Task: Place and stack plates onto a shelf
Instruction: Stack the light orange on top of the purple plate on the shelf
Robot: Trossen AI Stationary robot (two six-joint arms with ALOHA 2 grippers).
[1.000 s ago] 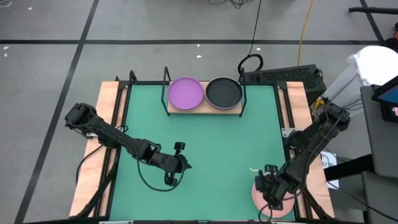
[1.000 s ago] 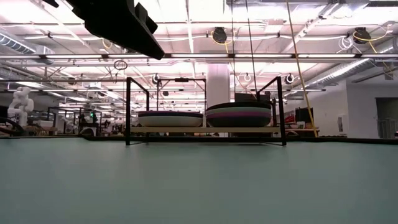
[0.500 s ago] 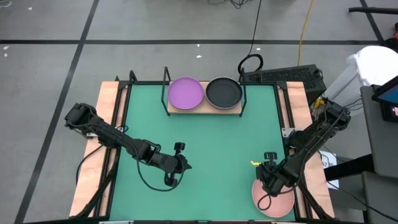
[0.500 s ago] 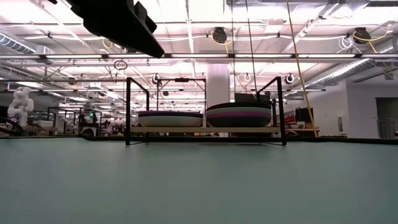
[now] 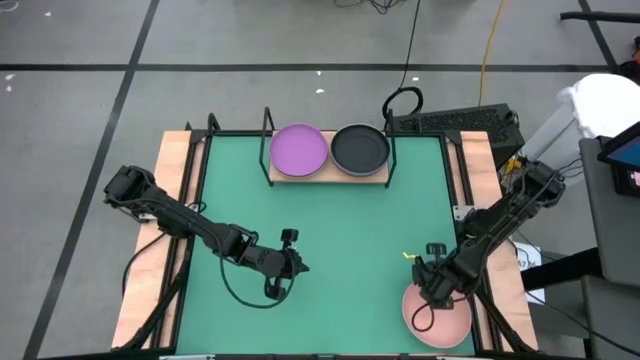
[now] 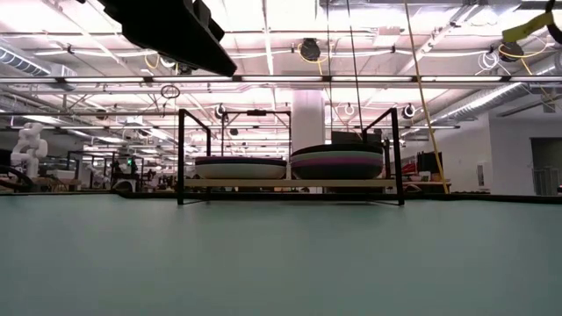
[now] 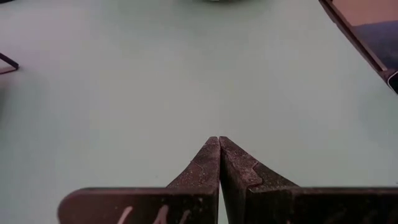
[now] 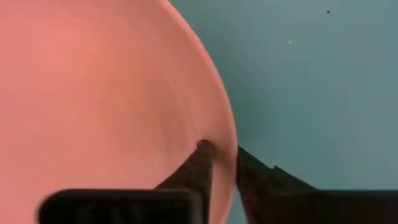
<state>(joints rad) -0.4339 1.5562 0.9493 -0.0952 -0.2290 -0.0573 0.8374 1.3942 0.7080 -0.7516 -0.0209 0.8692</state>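
Observation:
A salmon pink plate (image 5: pixel 442 320) lies flat on the green table near its near right corner. My right gripper (image 5: pixel 432 284) points down at the plate's far rim and is shut on it. The shelf (image 5: pixel 330 176), a light-wood board in a black wire frame, stands at the far edge. It carries a stack topped by a purple plate (image 5: pixel 299 149) and another topped by a dark grey plate (image 5: pixel 360 148). My left gripper (image 7: pixel 219 142) is shut on nothing and hovers over bare table left of centre (image 5: pixel 298 266). My right gripper has the pink plate's rim (image 8: pixel 229 142) between its two fingers, one finger (image 8: pixel 198 163) inside the plate and the other (image 8: pixel 250 169) outside it. The fingers come from above, pointing down. The plate lies flat on the table.
Wooden strips (image 5: pixel 176 200) run along the table's left and right sides. In the low view the two plate stacks (image 6: pixel 240 167) (image 6: pixel 337 161) sit on the shelf board between black posts. The wide green surface (image 5: pixel 340 240) lies between the shelf and the arms.
My right gripper has come down and moved a little toward the far edge, from over the pink plate's middle to its far rim. The plate has stayed where it was.

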